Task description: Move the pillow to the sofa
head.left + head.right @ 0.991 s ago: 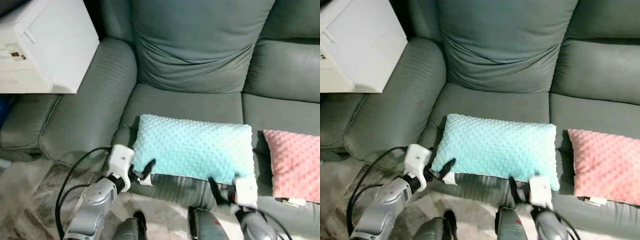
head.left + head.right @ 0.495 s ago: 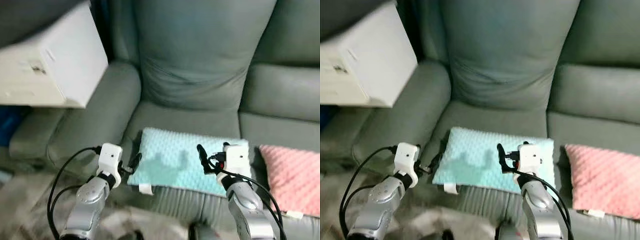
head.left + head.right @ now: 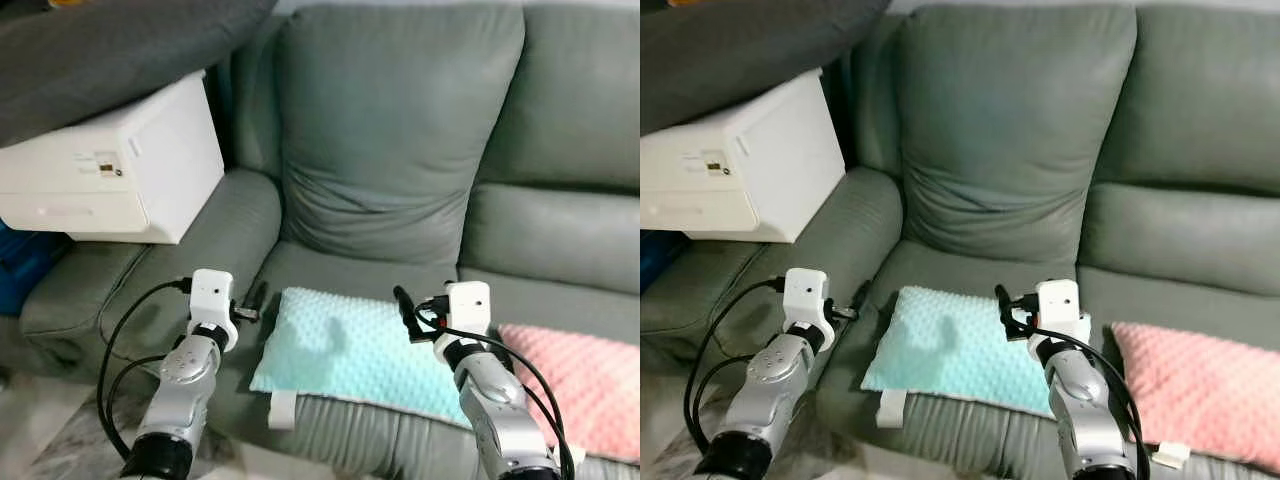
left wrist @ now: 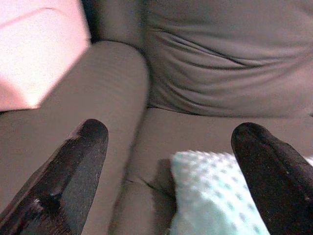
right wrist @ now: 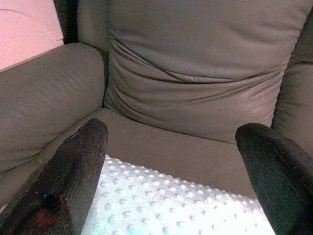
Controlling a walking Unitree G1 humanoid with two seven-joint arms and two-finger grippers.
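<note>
the teal dotted pillow (image 3: pixel 355 352) lies flat on the grey sofa (image 3: pixel 400 150) seat beside a pink pillow (image 3: pixel 590 385), its front edge overhanging, while the left gripper (image 3: pixel 253 303) and right gripper (image 3: pixel 404 312) hover apart from it, fingers spread wide and empty, suggesting placement is done.

We've got the pillow (image 3: pixel 355 348) lying flat on the seat of the sofa (image 3: pixel 400 150), toward the front edge of the left-hand cushion. It's a light teal rectangle with a bumpy dotted texture all over, long side running across the seat, and a white tag hangs off its front-left corner over the seat edge. Its left end sits just beside the padded armrest, and the back cushion is well behind it. The sofa itself is grey-green, soft and a bit creased. Nothing is gripping the pillow; it just rests there.
</note>
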